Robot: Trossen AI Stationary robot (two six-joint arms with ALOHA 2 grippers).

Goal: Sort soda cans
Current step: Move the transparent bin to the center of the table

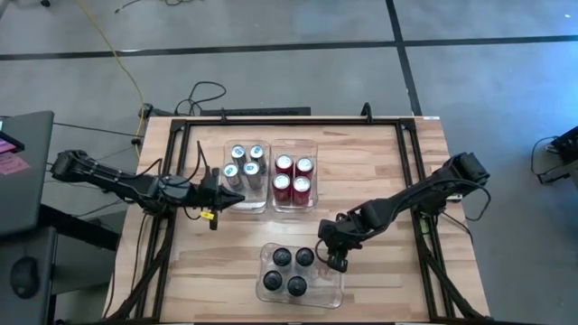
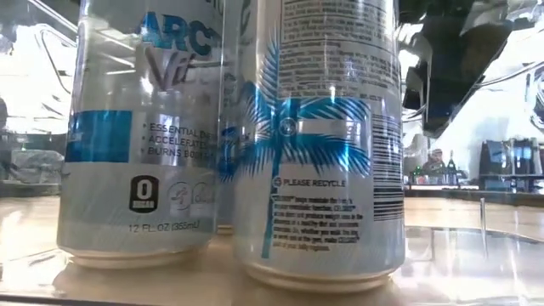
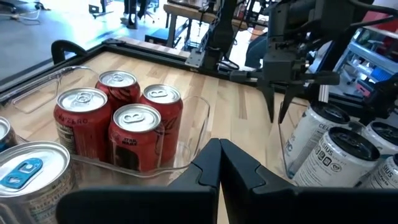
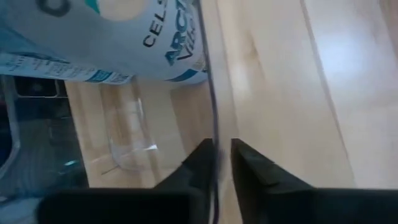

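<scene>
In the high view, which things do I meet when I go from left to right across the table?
Left end effector → bin of silver-blue cans → bin of red cans → right end effector, at the wall of the bin of dark cans.

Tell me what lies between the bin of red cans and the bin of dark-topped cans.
Only bare wooden table, per the high view; the right gripper is closing on the near bin's wall beside that stretch.

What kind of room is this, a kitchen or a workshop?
Likely a robotics lab or workshop: a framed wooden table on a concrete floor, cables trailing off it, benches with equipment behind.
</scene>
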